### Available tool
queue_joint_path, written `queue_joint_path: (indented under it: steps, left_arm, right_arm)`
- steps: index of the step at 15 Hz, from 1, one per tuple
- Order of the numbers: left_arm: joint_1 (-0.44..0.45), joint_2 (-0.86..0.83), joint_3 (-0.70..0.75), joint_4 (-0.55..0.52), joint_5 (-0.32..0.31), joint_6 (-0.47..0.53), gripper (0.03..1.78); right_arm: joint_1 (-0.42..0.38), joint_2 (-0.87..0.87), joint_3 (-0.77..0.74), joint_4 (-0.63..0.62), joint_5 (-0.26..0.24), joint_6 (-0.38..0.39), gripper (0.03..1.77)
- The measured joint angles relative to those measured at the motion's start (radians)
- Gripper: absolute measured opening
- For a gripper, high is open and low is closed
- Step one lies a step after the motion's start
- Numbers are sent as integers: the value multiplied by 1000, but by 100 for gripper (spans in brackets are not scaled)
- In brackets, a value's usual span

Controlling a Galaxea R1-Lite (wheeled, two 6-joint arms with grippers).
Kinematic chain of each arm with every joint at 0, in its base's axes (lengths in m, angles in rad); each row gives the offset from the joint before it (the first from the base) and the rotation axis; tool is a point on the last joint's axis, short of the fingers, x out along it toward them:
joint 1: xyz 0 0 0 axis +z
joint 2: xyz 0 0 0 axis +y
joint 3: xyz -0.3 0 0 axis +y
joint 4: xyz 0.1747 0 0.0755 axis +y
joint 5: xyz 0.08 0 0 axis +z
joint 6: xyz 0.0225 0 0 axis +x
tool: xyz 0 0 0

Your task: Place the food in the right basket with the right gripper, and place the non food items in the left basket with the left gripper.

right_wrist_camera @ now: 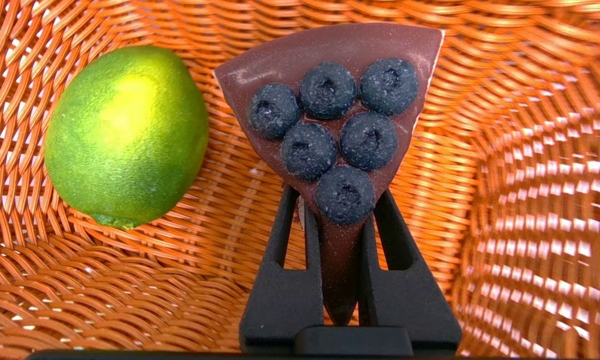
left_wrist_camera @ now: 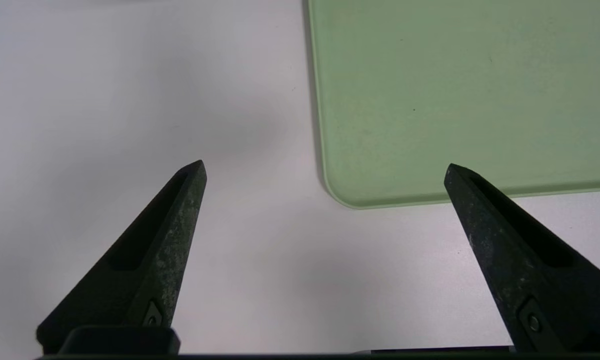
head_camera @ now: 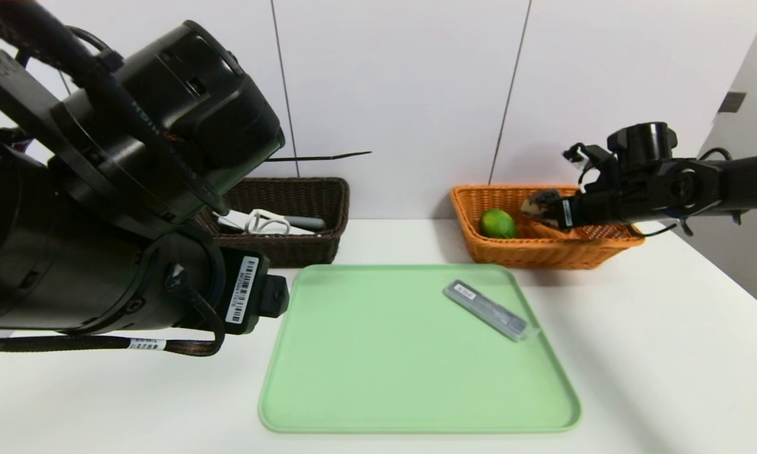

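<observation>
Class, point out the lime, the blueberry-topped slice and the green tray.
Lime (right_wrist_camera: 125, 135): right wrist view, middle of its skin.
Blueberry-topped slice (right_wrist_camera: 326, 91): right wrist view, on a berry near its wide end.
Green tray (head_camera: 391, 353): head view, bare surface.

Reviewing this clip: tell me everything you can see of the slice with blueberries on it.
The wedge-shaped cake slice has a smooth reddish-brown top, pale along its edge, bearing six dark blue berries. Its rounded end is broad, its other end narrows to a point. The black right gripper grips that narrow end between its fingers, over the orange woven basket, beside a green lime. Whether its underside touches the basket is unclear.
</observation>
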Motion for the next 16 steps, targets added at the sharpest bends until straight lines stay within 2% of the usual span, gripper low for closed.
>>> queue_joint_path:
  steps: [1,4,8,12,16]
  left_arm:
    - [0,0,0,0,0,0,169]
    - [1,0,0,0,0,0,169]
    - [0,0,0,0,0,0,169]
    - [0,-3,-1,0,0,1,169]
    - [1,-7,-1,0,0,5,169]
  right_arm:
    - [1,3,-1,3,-1,0,23]
    - [3,10,-5,2,0,1,72]
    - [1,8,-6,5,0,1,112]
    - [-3,-23,-9,16,3,3,136]
    - [-3,-150,-13,106,15,9,150]
